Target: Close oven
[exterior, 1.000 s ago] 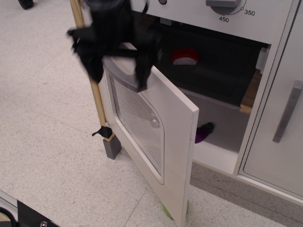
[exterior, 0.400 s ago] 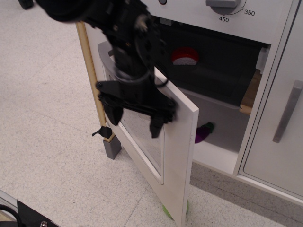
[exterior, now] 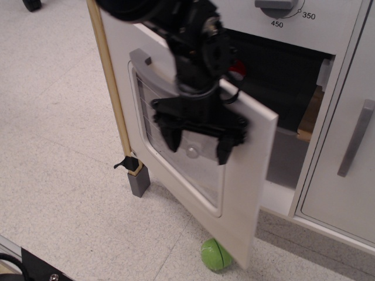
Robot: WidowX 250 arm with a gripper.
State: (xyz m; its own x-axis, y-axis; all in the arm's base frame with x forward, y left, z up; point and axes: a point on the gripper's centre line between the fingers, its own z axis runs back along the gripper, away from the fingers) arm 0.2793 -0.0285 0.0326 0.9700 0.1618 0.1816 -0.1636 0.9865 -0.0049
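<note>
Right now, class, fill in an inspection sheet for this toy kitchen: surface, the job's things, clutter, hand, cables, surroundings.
Surface: speckled pale floor.
Job's things: oven door partly open, oven cavity dark inside.
Clutter: green ball on the floor beneath the door's lower corner.
Hand: black hand open, fingers pointing down in front of the door's window.
Cables: black cable at the bottom left corner.
Surroundings: narrow cabinet door shut at right; wooden post at left.

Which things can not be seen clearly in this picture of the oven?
- Oven interior: mostly hidden behind its half-open door, in the only view.
- Red-and-white object: nearly covered by the arm.
- Claw: contact with the door window unclear.
- Green ball: partly behind the door's lower edge.
- Dial: cut off by the top edge.
</note>
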